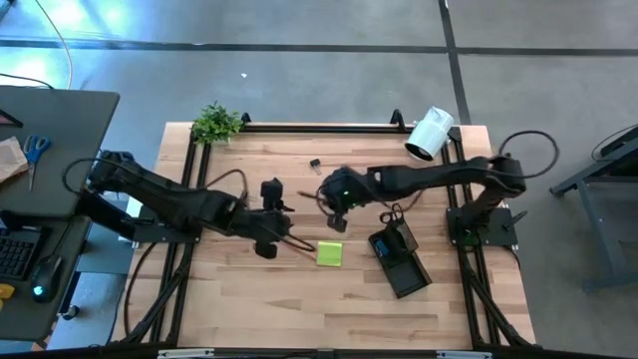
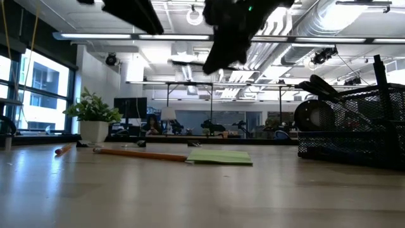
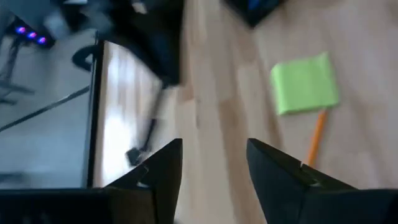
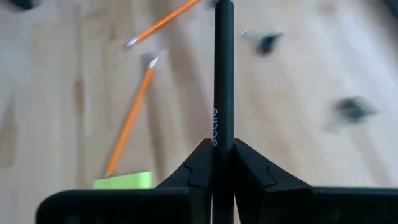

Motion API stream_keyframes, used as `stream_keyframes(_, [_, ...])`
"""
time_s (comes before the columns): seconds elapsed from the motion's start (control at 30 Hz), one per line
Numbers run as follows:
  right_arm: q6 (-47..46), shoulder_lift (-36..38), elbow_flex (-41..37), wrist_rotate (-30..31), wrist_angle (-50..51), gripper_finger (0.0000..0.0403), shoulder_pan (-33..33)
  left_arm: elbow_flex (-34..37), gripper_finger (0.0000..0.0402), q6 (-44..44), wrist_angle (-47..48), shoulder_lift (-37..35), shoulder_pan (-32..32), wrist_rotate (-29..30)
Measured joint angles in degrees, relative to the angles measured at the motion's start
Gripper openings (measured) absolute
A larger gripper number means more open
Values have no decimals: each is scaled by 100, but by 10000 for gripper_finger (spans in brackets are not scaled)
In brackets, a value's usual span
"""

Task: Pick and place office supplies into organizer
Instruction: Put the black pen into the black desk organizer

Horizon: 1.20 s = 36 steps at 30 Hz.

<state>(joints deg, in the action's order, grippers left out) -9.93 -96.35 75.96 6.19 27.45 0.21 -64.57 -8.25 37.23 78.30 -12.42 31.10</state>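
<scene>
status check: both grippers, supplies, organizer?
Right gripper shut on dark pen, above mid-table. Left gripper open, empty. Sticky pad, pencil on table, outside organizer.

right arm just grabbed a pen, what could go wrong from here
The right gripper pinches the dark pen around its middle, so its free ends could swing or slip on the way to the organizer.

The left gripper, open and empty, sits close beside it over the table; the arms could clash.
</scene>
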Motion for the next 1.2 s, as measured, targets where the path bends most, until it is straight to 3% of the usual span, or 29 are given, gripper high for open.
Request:
stream_keyframes(0.2, [-294, 991, 2, 1324, 864, 16, 523, 950, 150, 142, -1429, -819, 8, -136])
stream_keyframes(0.37, [-1142, 1525, 4, 2476, 1665, 28, 1089, 1820, 128, 55, -3024, -1425, 15, -734])
stream_keyframes(0.6, [-3084, 1574, 4, 3930, 3322, 21, 1973, 2575, 101, 105, -4646, -1732, 41, -1117])
stream_keyframes(0.73, [-4427, 1566, 2, 4554, 4161, 21, 2529, 2642, 88, 94, -5013, -1695, 44, -1146])
stream_keyframes(0.9, [-6004, 1566, -47, 4790, 5041, 26, 2933, 2646, 74, 7, -5299, -1708, 143, -1363])
stream_keyframes(1.2, [-7562, 1702, -1526, 4692, 4435, 25, 3401, 2644, 50, -32, -5690, -1711, 584, -1996])
